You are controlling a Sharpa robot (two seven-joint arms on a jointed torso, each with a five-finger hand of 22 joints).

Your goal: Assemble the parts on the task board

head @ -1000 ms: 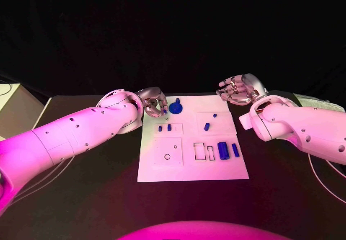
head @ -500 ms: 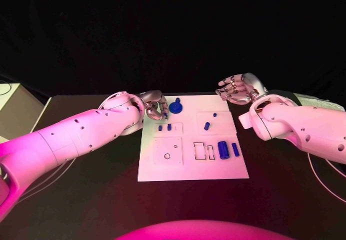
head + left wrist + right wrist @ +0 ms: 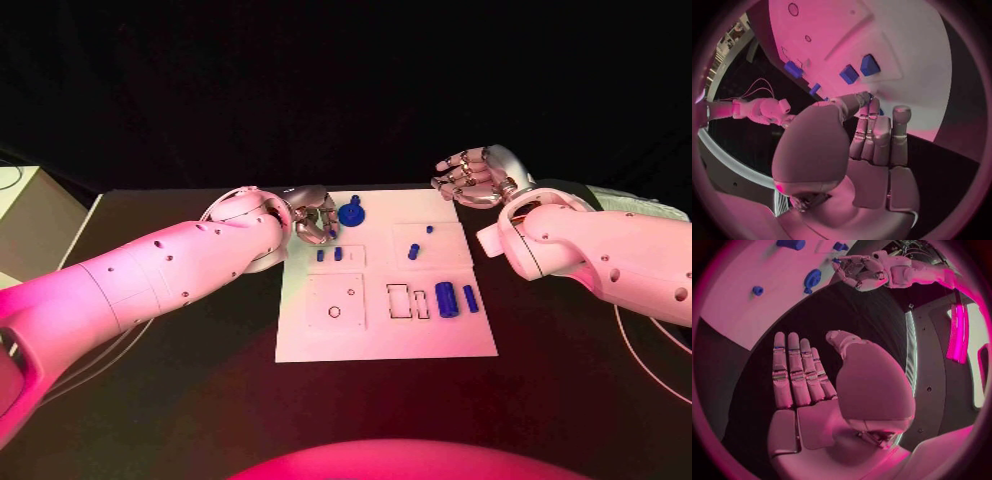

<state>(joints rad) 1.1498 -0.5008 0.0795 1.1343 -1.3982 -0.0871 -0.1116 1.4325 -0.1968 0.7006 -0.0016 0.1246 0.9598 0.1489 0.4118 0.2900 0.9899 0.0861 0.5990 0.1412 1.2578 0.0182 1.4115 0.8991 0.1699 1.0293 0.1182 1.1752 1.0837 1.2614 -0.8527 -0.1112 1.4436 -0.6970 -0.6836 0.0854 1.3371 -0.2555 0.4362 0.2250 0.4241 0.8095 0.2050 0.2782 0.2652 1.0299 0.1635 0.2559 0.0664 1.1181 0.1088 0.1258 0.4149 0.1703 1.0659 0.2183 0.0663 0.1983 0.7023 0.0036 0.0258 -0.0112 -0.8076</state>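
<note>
Left hand (image 3: pixel 309 213) at the task board (image 3: pixel 384 342) far corner, fingers curled on a small blue part, right hand (image 3: pixel 475 178) released, fingers straight.

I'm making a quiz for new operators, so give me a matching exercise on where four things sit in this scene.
Things:
1. left robot hand
2. right robot hand
3. round blue part
4. two blue cylinders

Places:
A. beyond the board's far right corner
B. board's near right area
C. far left edge of the white board
D. just right of the left robot hand

Pairs: 1-C, 2-A, 3-D, 4-B
</note>
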